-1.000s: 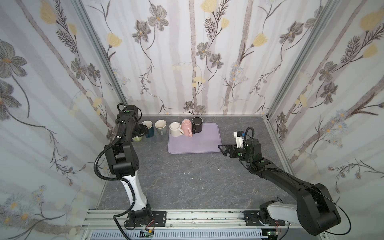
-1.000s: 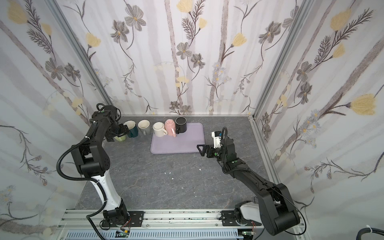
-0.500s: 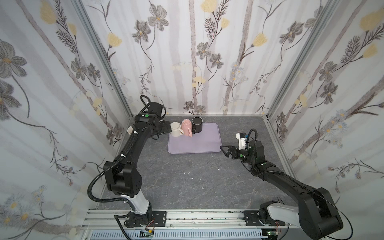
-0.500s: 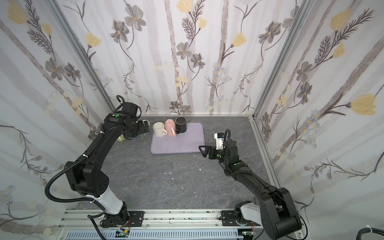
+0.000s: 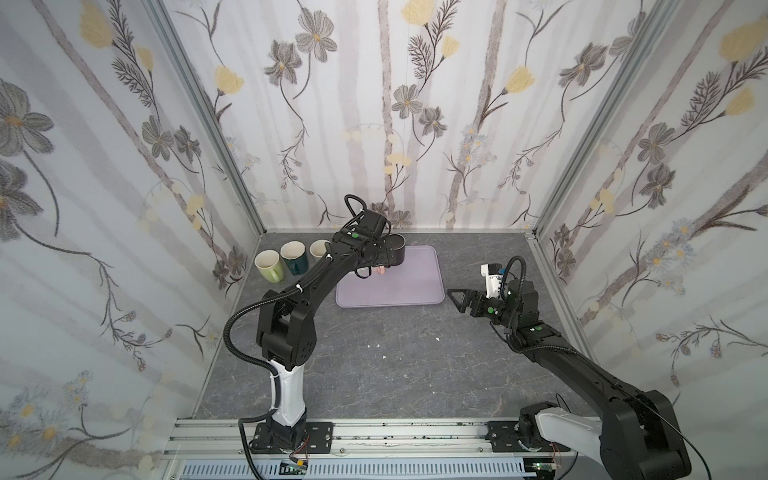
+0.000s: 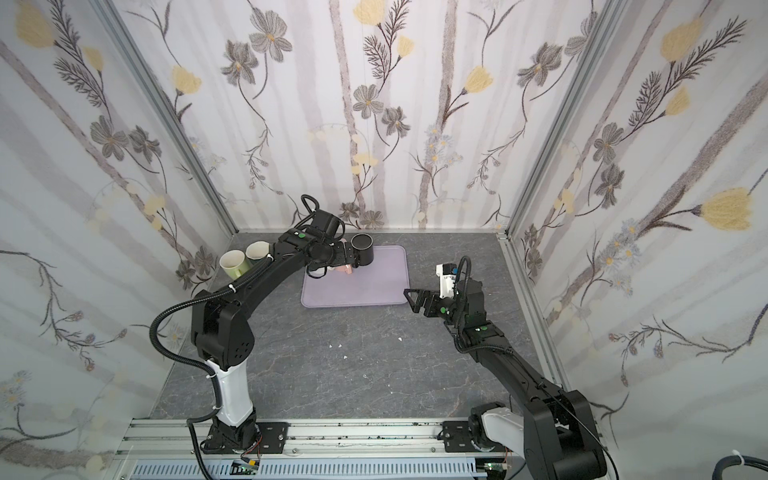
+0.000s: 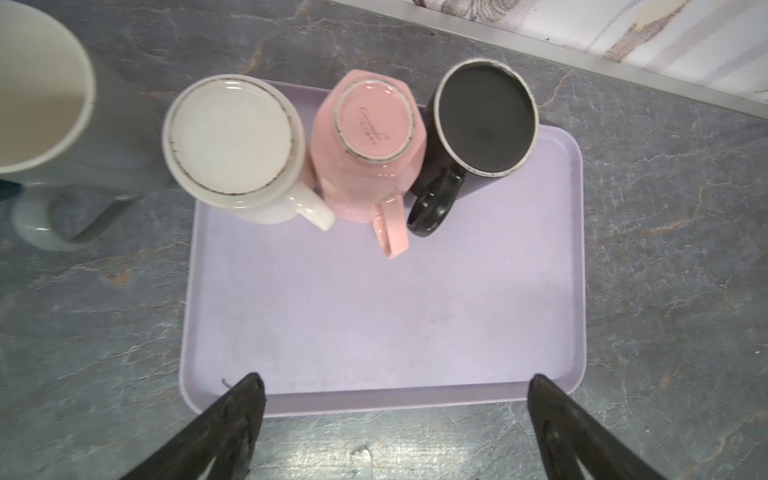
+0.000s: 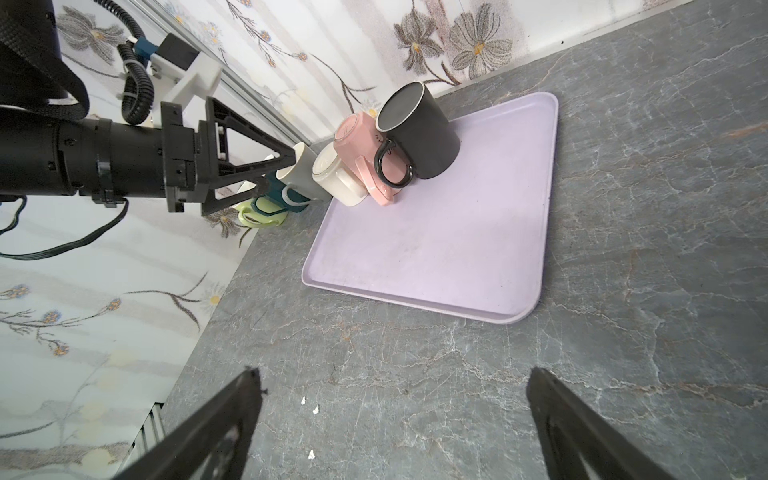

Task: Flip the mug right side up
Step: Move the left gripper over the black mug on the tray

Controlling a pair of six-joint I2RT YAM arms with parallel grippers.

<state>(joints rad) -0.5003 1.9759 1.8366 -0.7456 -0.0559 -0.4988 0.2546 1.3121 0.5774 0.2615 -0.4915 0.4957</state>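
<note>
Tray (image 7: 374,316) — left gripper (image 7: 395,378) newly overhead; jaws wide

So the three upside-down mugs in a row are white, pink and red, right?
Not quite. The third is black, not red: the left wrist view shows the white mug, pink mug and black mug bottoms up.

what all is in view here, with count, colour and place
lavender plastic tray: 1, lavender, back middle of grey marbled tabletop
white ceramic mug: 1, white, upside down on tray
pink faceted mug: 1, pink, upside down on tray
black ceramic mug: 1, black, upside down on tray
pale green mug, dark teal mug, grey mug: 3, upright, left of tray
left gripper: 1, black, jaws open, above tray
right gripper: 1, black, jaws open, right of tray
</note>
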